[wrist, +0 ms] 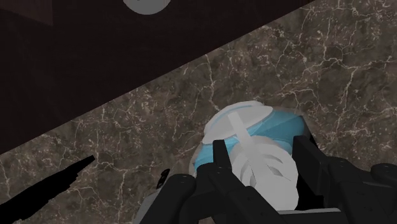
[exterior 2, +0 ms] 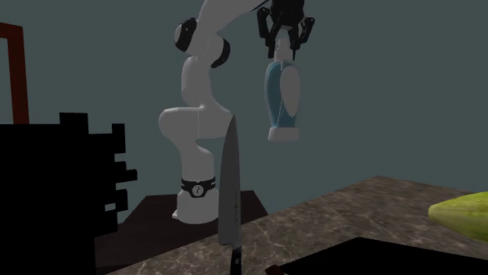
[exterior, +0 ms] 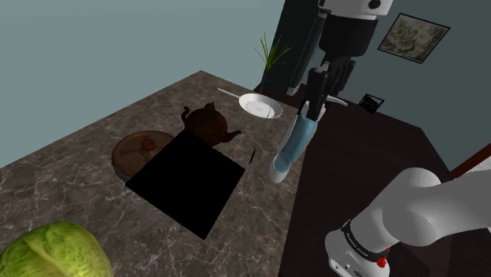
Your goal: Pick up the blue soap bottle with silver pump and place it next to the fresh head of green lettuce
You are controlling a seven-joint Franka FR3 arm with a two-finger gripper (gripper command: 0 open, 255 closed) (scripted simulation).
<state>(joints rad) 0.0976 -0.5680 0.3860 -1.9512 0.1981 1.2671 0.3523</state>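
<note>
Your pincer (exterior: 315, 106) is clamped on the pump end of the blue soap bottle (exterior: 293, 145). The bottle hangs clear of the desk (exterior: 79, 165), white base lowest, its long axis running on from the fingers. The coming move turns on the lettuce (exterior: 51, 252), which lies well apart from the bottle toward the shoulder view's lower left, past a square black area (exterior: 185, 181) in the desk top. I judge you must carry the bottle across or around that gap. The shoulder view gives you this whole route, but the bottle leans in it. In the second exterior view the bottle (exterior 2: 281, 98) hangs nearly plumb, with open air under its base. The wrist view puts the base (wrist: 238, 118) over marble just inside the desk's edge.
</note>
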